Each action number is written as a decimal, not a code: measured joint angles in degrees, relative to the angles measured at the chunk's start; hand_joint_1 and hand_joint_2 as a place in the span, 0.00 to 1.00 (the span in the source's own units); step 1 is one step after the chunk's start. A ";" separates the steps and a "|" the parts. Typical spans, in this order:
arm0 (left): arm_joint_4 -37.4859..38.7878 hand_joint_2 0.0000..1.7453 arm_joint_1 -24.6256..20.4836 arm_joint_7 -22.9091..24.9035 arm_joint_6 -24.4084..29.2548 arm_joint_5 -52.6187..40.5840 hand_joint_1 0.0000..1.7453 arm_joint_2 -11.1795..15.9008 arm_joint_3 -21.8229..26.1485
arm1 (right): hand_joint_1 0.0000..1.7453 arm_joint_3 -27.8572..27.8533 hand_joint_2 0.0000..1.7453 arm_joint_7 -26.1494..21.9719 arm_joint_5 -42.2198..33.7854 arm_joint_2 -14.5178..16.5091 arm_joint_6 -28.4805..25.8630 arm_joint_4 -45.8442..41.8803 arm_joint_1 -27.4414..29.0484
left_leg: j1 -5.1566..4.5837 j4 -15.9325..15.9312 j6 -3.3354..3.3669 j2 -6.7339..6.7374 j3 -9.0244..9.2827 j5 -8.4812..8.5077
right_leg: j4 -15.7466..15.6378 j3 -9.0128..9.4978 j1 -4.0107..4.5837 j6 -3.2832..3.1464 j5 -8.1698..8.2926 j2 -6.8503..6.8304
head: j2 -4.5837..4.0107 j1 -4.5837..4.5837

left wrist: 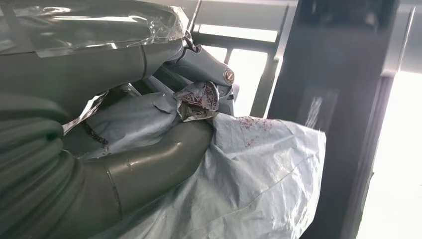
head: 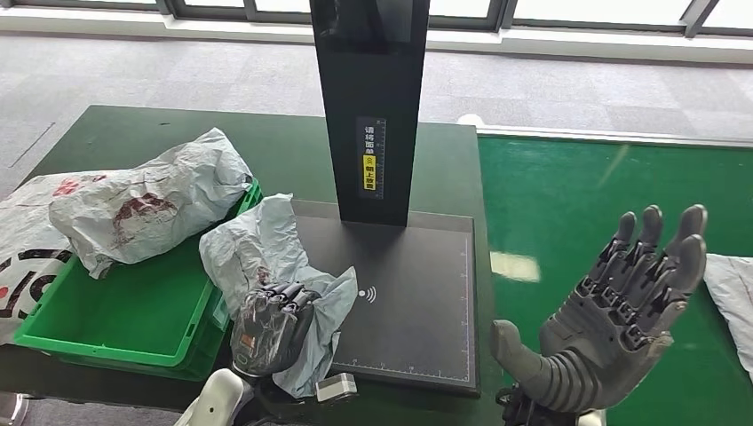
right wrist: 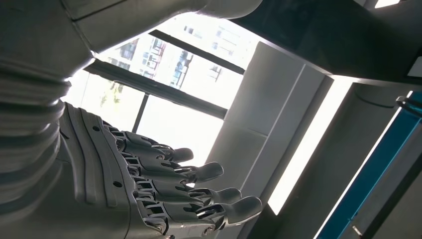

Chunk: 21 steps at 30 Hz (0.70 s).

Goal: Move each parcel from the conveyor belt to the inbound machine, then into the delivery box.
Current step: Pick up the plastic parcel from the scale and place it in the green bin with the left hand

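My left hand (head: pixel 266 327) grips a crumpled grey-blue parcel (head: pixel 257 248) at the left edge of the black inbound machine's pad (head: pixel 417 302), beside the green delivery box (head: pixel 133 311). In the left wrist view the thumb (left wrist: pixel 149 169) and fingers (left wrist: pixel 199 64) close around the same parcel (left wrist: pixel 259 179). A second grey parcel (head: pixel 151 204) with red print lies across the box's far rim. My right hand (head: pixel 613 319) is raised over the green conveyor belt (head: pixel 604 204), fingers spread, holding nothing; the right wrist view shows its fingers (right wrist: pixel 199 194) apart. Another pale parcel (head: pixel 733 288) lies at the belt's right edge.
The machine's black upright post (head: pixel 373 106) rises at the back of the pad. A white bag with red and black print (head: pixel 22 248) lies left of the box. Grey carpet and windows lie beyond the dark green table (head: pixel 133 133).
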 joint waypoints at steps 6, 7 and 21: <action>-7.25 1.00 1.08 -4.78 1.43 1.59 1.00 -1.22 -0.03 | 0.00 0.00 1.00 -0.01 0.10 0.00 0.00 -0.74 0.09 | 0.00 0.00 0.00 -0.02 -0.01 0.00 | 0.00 0.01 0.01 0.00 0.00 -0.01 | 0.00 0.00; -7.97 1.00 1.10 -5.96 1.43 2.22 1.00 -1.42 0.02 | 0.00 0.00 1.00 -0.01 0.16 0.00 0.00 -0.81 0.09 | 0.01 0.00 0.00 -0.02 -0.01 0.00 | 0.00 0.01 0.01 0.00 0.00 -0.01 | 0.00 0.00; -8.90 1.00 0.03 -12.15 1.43 6.15 1.00 -3.92 1.97 | 0.00 0.00 1.00 -0.01 0.34 0.00 0.00 -1.77 0.14 | 0.01 0.00 0.00 -0.02 -0.01 0.00 | 0.00 0.00 0.01 0.00 0.00 -0.01 | 0.00 0.00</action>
